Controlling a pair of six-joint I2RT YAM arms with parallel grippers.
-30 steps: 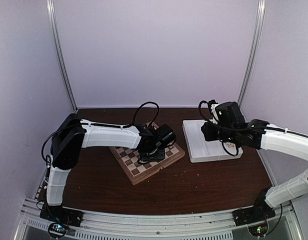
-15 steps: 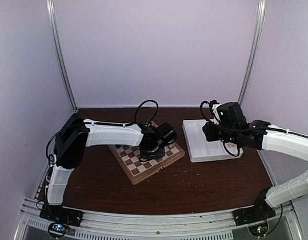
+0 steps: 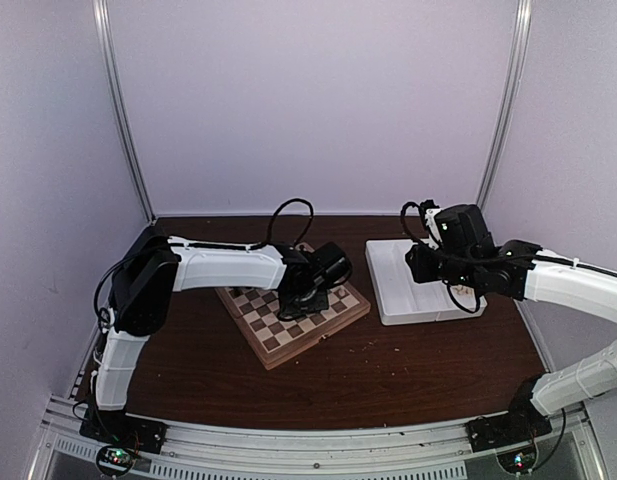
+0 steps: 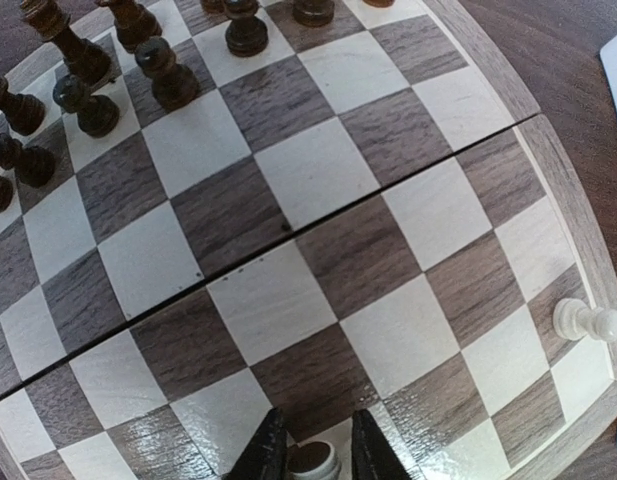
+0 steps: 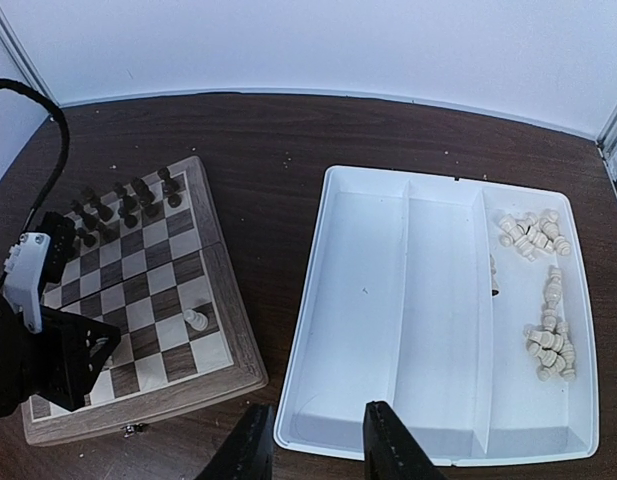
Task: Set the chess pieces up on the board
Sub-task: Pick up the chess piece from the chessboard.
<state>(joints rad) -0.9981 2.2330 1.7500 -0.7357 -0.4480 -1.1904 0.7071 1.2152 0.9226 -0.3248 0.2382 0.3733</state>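
Note:
The board (image 3: 264, 347) lies left of centre. Over its right part, my left gripper (image 4: 314, 455) hangs low. Its fingers stand part open on both sides of a small cream chess piece (image 4: 313, 463) with a round rim and a brown centre. Another cream pawn (image 4: 586, 321) stands alone near the board's right rim, also seen as a pawn (image 5: 195, 319) in the right wrist view. More cream chess pieces (image 5: 533, 235) lie in heaps in the white tray's right compartment. My right gripper (image 5: 318, 445) is open above the tray's near edge, holding nothing.
Dark pieces (image 4: 158, 70) stand in rows along the board's far side. The white tray (image 5: 368, 300) has three long compartments and sits right of the board. A black cable loops above the left wrist. Small crumbs dot the brown table.
The left gripper's jaws have drawn in around the cream piece, and that wrist has shifted slightly over the board. The right arm has barely moved.

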